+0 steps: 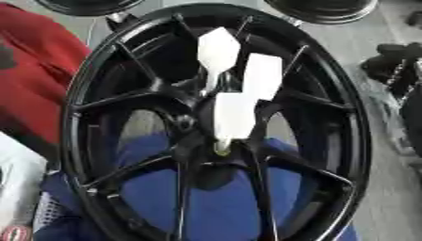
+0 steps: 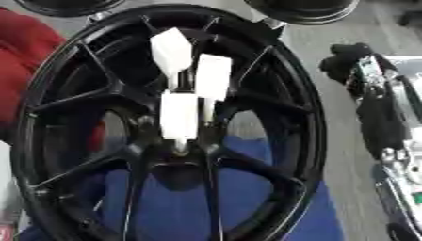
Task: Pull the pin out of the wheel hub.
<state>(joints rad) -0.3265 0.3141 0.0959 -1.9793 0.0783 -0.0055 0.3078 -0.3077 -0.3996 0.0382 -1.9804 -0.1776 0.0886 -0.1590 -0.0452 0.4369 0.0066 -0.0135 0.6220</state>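
A large black spoked wheel fills both views, lying over a blue cloth. Three white pins with thick, block-shaped heads stand in its hub. One pin is farthest back, a second is to its right, and the nearest ends in a yellowish tip at the hub. My right hand is a dark shape off the wheel's right rim, apart from the pins, with its arm running down the right edge. No left hand shows.
Two more black round wheels sit at the far edge. A red cloth shape lies left of the wheel, and a white object sits at the lower left. Grey surface lies to the right.
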